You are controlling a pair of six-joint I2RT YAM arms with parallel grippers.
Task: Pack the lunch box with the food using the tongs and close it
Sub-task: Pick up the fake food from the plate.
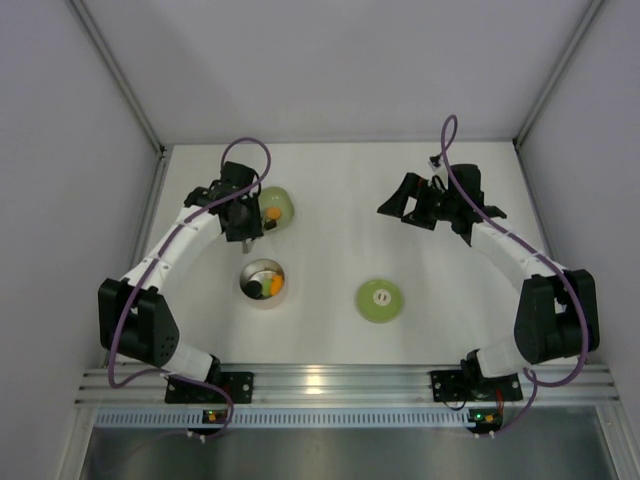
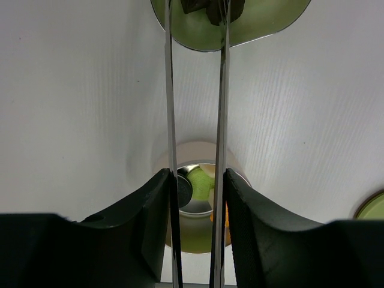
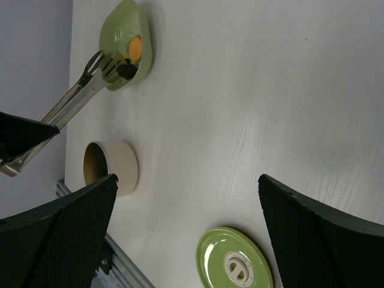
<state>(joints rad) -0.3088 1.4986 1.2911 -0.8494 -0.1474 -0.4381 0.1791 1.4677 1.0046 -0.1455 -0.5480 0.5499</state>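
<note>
Slippage threatens: left gripper [image 2: 197, 186] pinches tongs [image 3: 72, 99] around a dark piece [image 3: 126, 71] in the dish [image 3: 123, 18]. Weak squeeze could drop it short of the box [image 3: 123, 168] (right gripper [image 3: 187, 198] gapes, empty).

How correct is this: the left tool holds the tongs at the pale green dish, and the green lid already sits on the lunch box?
One part is wrong. The green lid lies on the table beside the open lunch box, as the top external view shows. The left tool does hold the tongs at the pale green dish.
</note>
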